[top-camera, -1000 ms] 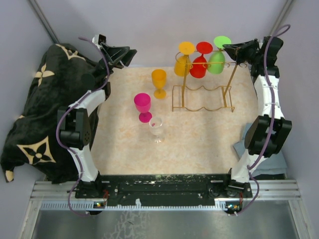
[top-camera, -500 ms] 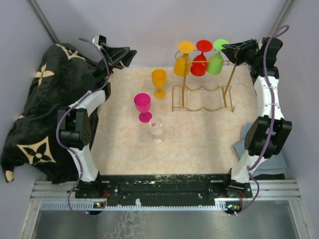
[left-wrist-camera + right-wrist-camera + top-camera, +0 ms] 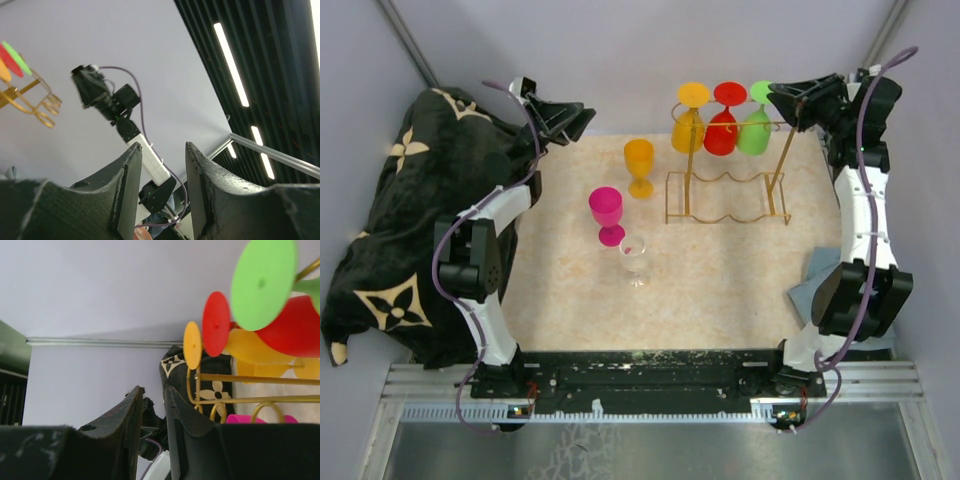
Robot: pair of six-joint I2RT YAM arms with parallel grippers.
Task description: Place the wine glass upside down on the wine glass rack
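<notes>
Green wine glass (image 3: 755, 130) hangs upside down at the right end of the gold wine glass rack (image 3: 686, 190). The right gripper (image 3: 778, 98), slightly open and empty, should back away without touching the glass foot. The left gripper (image 3: 584, 112) is half open and empty.

Left arm (image 3: 485, 250): the base is fixed at the near edge. The black elbow joint bends outward to the left, and the white forearm rises toward the far left corner. The left gripper (image 3: 582, 116) is held high and points right, toward the middle of the workspace. Its jaws stand moderately apart, and nothing lies between the fingers (image 3: 125, 190).

Right arm (image 3: 865, 215): the base is fixed at the near edge. The elbow sits low on the right side, and the white link extends to the far right corner. The right gripper (image 3: 778, 97) is raised and points left. Its jaws show a narrow gap and hold nothing.
</notes>
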